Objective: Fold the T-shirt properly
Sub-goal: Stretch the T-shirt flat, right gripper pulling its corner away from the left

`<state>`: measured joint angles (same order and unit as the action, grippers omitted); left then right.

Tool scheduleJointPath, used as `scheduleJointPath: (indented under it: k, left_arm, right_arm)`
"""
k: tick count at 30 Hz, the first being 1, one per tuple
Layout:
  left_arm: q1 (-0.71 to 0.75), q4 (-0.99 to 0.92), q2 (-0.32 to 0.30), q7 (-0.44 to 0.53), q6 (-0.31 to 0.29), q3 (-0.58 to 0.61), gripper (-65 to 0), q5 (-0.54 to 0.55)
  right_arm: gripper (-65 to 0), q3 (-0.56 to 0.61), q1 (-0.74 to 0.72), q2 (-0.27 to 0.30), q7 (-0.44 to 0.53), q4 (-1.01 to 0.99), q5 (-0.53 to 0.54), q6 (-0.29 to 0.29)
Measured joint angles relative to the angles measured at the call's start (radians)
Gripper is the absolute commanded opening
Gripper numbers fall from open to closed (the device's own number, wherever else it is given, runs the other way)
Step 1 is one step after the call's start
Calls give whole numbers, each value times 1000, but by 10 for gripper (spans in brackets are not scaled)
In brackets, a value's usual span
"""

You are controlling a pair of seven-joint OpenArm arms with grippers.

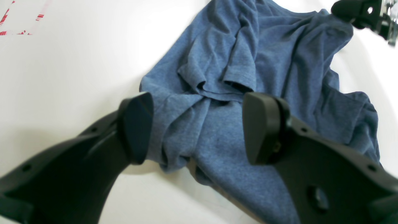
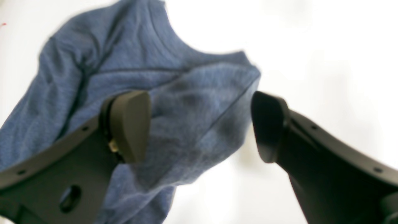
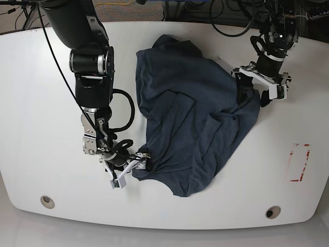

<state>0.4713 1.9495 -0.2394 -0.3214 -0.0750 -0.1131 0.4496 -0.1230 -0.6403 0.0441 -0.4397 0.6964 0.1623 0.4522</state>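
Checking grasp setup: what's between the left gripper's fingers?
T-shirt fabric, a rumpled edge, spans the gap of the open left gripper; left wrist view shows it.

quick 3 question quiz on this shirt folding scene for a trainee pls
1. True or false: the T-shirt lies flat and neatly folded on the table.
2. Which gripper sits at the shirt's edge nearest the red-marked rectangle? A) left B) right
3. Fill in: both grippers have their jaws ____.

Key:
1. False. It is crumpled, with overlapping folds.
2. A. The left gripper is at that side; the right gripper is at the opposite lower corner.
3. Open. In both wrist views the fingers stand apart with cloth showing between them.
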Motion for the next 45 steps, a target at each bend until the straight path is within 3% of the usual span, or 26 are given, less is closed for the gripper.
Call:
scheduleJointPath:
  k: [11,13,16,17,21,23,29,33,38,45]
  left_arm:
    - [2,0,0,0,0,-2,-237,0]
    - [2,0,0,0,0,-2,-237,0]
    - [2,0,0,0,0,-2,-237,0]
    - [2,0,0,0,0,-2,-237,0]
    - [2,0,0,0,-1,-14,-236,0]
    - [2,0,1,-1,-8,-36,-235,1]
    - [-2,0,2,0,1,-118,-235,0]
    - [-6,0,9,0,4,-155,-226,40]
    - [-8,-2,8,-6,3,-161,-132,135]
    - [-88,-13,11,-143,-1,-161,-108,121]
  right_arm:
    - [-171,0,-4,0,87,-124,0,-3]
    - [-200,0,-4,1,96,-127,0,-4]
    - [-308,1,-5,1,96,-127,0,-4]
    - [-385,2,-5,1,97,-127,0,-4]
    - [-598,5,-5,-2,96,-127,0,-4]
    - [-650,5,-5,-3,95,-127,0,-4]
    - [-650,6,-4,-13,93,-110,-1,-4]
    - [-650,6,6,-21,37,-37,-1,-4]
    - [-650,6,42,-34,-20,94,1,-4]
    - [-650,6,101,-56,-77,211,0,-4]
